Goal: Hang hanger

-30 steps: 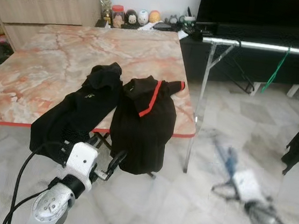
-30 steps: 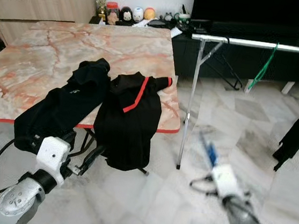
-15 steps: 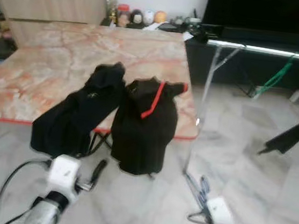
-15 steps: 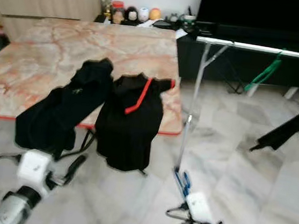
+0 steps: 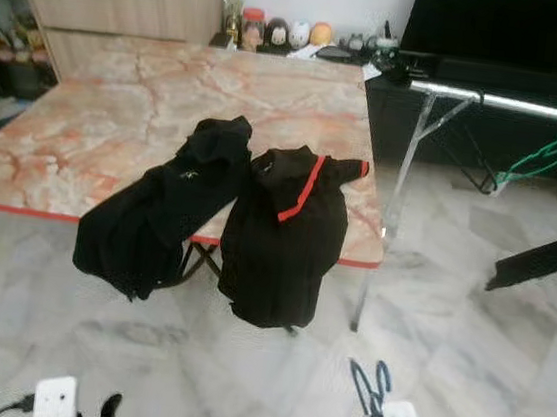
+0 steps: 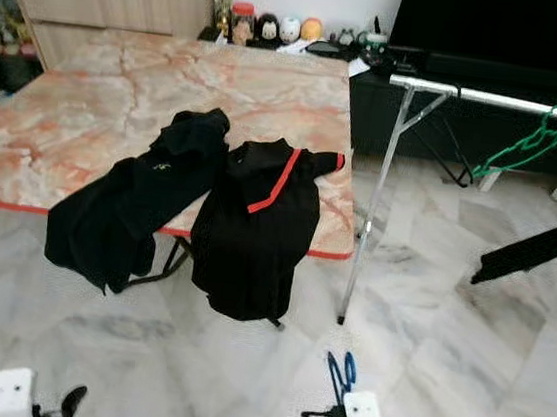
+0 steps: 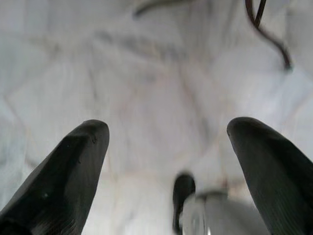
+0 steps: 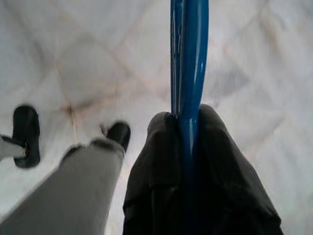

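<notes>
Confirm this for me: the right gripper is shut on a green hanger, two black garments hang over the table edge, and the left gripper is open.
Wrong on the colour. The right gripper is shut on a blue hanger, as the right wrist view shows; the green hanger hangs on the metal rail. The two black garments do hang over the table edge, and the left gripper is open.

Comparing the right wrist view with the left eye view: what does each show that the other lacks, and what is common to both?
Right wrist view alone: the right pincer shut on the blue hanger, and a grey leg. Left eye view alone: two black garments draped over the marble table, the rail with a green hanger. Shared: the blue hanger, the right pincer and the pale tiled floor.
</notes>
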Tool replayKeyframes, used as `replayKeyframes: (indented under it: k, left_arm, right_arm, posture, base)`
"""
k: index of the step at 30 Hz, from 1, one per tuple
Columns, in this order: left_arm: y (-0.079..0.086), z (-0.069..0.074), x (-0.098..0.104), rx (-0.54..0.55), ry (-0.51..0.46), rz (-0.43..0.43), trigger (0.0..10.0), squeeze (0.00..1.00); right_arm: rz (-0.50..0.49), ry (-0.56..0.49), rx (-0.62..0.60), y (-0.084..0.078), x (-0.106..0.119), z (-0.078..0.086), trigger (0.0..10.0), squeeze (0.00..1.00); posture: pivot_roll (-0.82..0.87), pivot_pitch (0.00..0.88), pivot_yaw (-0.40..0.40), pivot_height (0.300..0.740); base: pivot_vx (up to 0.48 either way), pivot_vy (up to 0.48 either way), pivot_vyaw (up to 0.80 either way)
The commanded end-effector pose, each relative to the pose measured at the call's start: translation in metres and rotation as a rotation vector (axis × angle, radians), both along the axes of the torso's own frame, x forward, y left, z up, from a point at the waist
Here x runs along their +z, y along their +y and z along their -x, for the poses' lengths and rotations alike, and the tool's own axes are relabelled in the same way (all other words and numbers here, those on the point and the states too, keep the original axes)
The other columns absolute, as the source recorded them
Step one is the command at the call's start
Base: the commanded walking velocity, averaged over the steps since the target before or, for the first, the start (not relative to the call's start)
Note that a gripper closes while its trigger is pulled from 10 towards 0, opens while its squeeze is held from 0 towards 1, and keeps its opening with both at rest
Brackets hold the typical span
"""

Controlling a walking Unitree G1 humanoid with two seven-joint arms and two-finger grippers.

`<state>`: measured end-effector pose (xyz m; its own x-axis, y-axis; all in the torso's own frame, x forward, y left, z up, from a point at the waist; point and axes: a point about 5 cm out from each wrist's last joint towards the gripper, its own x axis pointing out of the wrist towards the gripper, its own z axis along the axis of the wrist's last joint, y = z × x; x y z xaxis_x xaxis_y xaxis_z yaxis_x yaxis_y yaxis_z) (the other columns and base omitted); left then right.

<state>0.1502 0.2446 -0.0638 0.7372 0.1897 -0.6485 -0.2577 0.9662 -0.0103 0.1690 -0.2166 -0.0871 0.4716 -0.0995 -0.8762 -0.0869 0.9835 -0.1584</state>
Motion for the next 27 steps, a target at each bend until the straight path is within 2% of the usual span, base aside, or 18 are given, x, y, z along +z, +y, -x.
replayKeyframes:
  k: [1,5,6,12,20,22,27]
  left_arm:
    - [-0.003,0.006,-0.006,-0.002,0.034,0.008,10.0,0.00]
    - [-0.011,0.010,-0.017,0.001,0.106,0.036,10.0,0.00]
    - [-0.013,0.009,-0.019,0.006,0.122,0.044,10.0,0.00]
    - [-0.013,0.003,-0.020,-0.018,0.130,0.035,10.0,0.00]
    - [-0.012,0.004,-0.023,0.024,0.162,0.029,10.0,0.00]
    - [-0.001,0.020,-0.027,0.062,0.224,0.040,10.0,0.00]
    - [0.010,0.034,-0.029,0.095,0.246,0.048,10.0,0.00]
  right_arm:
    - [0.009,-0.004,-0.023,-0.005,0.002,-0.001,10.0,0.00]
    - [0.021,-0.010,-0.063,-0.013,0.004,-0.002,10.0,0.00]
    - [0.030,-0.012,-0.070,-0.016,0.004,-0.002,10.0,0.00]
    - [0.038,-0.006,-0.091,-0.017,0.005,-0.003,10.0,0.00]
    - [0.053,-0.002,-0.049,-0.017,0.007,-0.008,10.0,0.00]
    - [0.031,-0.016,-0.045,-0.008,0.008,-0.015,10.0,0.00]
    - [0.034,-0.007,0.009,-0.005,0.009,-0.017,10.0,0.00]
  posture:
    - [0.00,0.000,0.016,0.732]
    - [-0.01,0.000,0.038,0.732]
    - [-0.05,0.000,0.069,0.732]
    - [-0.08,0.000,0.041,0.732]
    - [-0.06,0.000,0.035,0.732]
    - [-0.06,0.000,0.036,0.732]
    - [-0.07,0.000,0.039,0.732]
  base:
    - [0.000,0.000,0.00]
    - [0.000,0.000,0.00]
    - [0.000,0.000,0.00]
    - [0.000,0.000,0.00]
    - [0.000,0.000,0.00]
    - [0.000,0.000,0.00]
    - [0.000,0.000,0.00]
